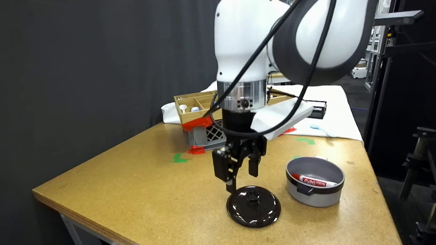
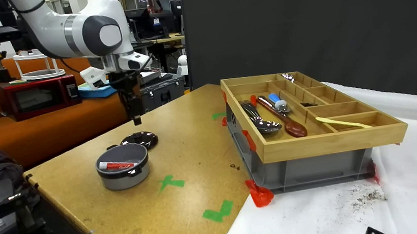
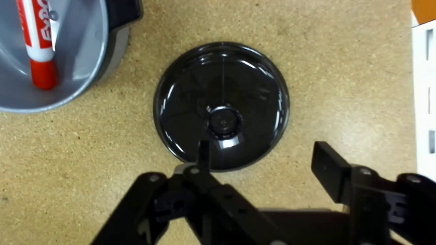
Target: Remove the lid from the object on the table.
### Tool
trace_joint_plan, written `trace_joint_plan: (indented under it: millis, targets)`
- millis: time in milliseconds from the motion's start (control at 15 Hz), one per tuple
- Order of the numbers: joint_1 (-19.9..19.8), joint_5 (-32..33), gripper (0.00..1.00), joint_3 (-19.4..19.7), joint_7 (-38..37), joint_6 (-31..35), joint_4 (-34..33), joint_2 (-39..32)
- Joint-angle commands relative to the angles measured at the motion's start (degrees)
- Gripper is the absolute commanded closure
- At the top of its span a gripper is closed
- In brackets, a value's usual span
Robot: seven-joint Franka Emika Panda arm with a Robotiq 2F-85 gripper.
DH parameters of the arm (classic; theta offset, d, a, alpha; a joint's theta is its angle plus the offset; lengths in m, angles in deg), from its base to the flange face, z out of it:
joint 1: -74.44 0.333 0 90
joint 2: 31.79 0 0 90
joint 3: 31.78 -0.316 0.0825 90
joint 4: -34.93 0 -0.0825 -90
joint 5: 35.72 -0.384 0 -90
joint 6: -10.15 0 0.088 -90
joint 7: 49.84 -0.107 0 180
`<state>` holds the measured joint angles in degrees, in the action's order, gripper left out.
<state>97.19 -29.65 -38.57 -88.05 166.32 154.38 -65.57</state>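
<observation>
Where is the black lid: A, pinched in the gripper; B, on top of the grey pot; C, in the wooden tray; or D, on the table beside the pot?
D, because the wrist view shows the lid lying on the table, with a gap between it and the pot.

The lid looks glossy, the pot smooth, the table wooden.

There's the black lid, flat on the table! Pot beside it at two o'clock, marker inside, and the gripper hanging at the lid's eleven o'clock, jaws apart.
</observation>
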Motion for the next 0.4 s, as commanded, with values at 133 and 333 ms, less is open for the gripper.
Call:
trace_joint_plan:
  millis: [133,333]
  targets:
    - [1.5,-1.6,0.0,1.2,0.0,-6.9,7.7,14.9]
    - [0.1,-0.5,0.0,0.8,-1.6,-11.2,11.0,21.5]
